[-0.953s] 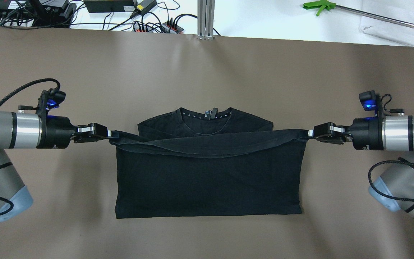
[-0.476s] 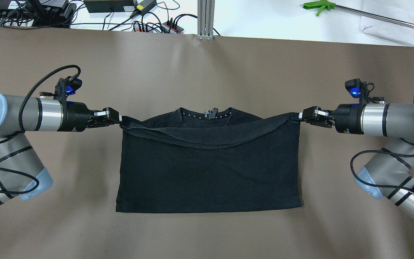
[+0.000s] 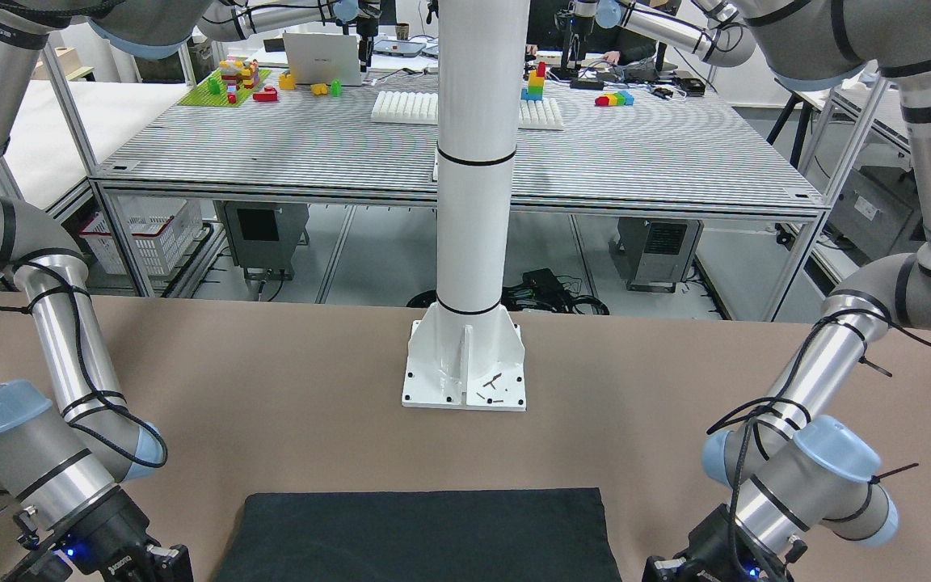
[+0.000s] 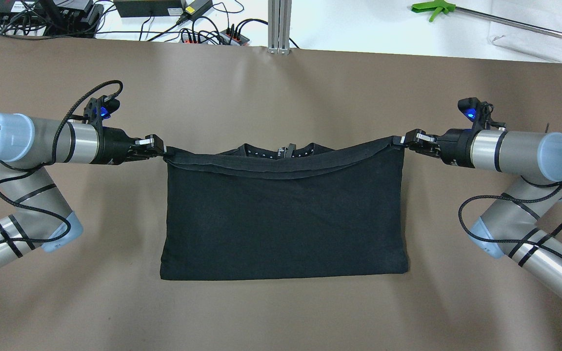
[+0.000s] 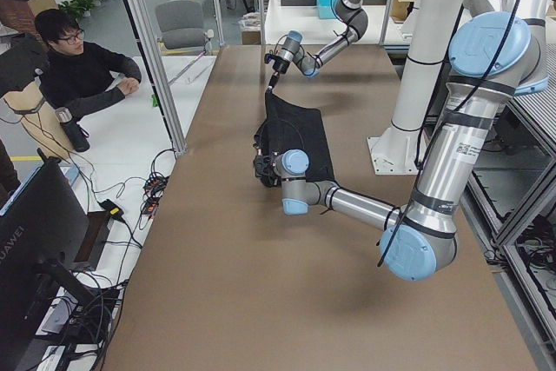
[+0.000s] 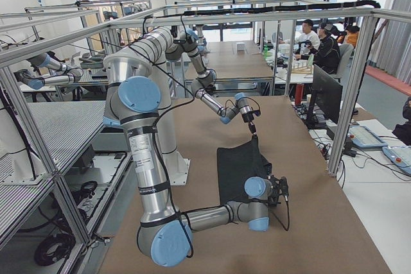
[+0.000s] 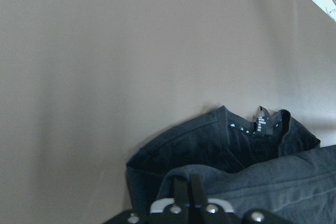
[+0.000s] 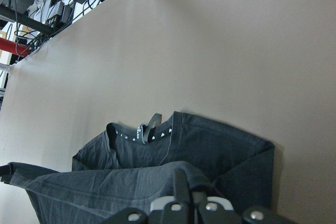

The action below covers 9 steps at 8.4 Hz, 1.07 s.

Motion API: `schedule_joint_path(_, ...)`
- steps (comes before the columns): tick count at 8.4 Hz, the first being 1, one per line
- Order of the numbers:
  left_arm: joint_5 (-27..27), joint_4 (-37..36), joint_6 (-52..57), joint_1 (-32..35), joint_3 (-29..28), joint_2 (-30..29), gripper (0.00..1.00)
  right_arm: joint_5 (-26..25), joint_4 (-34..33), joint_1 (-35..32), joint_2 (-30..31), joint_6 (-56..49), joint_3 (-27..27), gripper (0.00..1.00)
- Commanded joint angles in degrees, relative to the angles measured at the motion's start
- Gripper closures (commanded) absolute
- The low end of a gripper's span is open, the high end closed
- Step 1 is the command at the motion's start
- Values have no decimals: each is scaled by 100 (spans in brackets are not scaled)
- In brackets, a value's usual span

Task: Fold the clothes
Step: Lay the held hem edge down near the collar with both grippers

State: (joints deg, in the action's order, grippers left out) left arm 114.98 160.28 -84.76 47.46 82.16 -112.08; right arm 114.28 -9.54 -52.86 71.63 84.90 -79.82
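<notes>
The clothes are one black T-shirt (image 4: 283, 214) lying on the brown table, doubled over, with its collar (image 4: 281, 148) just showing past the raised hem. My left gripper (image 4: 164, 151) is shut on the hem's left corner. My right gripper (image 4: 398, 141) is shut on the right corner. The hem sags between them, a little above the table. The left wrist view shows shut fingers (image 7: 181, 192) on the cloth (image 7: 252, 182) with the collar beyond. The right wrist view shows the same, with shut fingers (image 8: 179, 182) on the cloth (image 8: 105, 187). The front view shows the fold edge (image 3: 425, 529).
The white pole's base plate (image 3: 465, 368) stands behind the shirt on the robot's side. Cables and power strips (image 4: 212, 34) and an aluminium post (image 4: 279, 29) line the far table edge. A person (image 5: 82, 67) sits at the side table.
Both grippers have carried the hem away from the robot toward the collar. The upper layer now covers nearly the whole shirt. Both arms have swung further out over the table.
</notes>
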Motion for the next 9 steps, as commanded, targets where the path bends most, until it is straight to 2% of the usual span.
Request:
schedule_joint_path(1,7,20,161,158,-340,-59,100,-266,4,4,-70,-9,423,100)
schedule_joint_path(6,7,38,65,159,-297,-112,100,-319,-4,-5,-157,44,415,100)
schedule_joint_path(7,7,47,73,167,-297,-112,93,-319,-13,4,-245,122,398,52)
schedule_joint_path(8,-2,55,134,167,-297,-95,41,-310,-13,4,-272,149,371,7)
schedule_joint_path(9,-98,56,152,167,-297,-94,6,-302,-65,-5,-246,150,380,6)
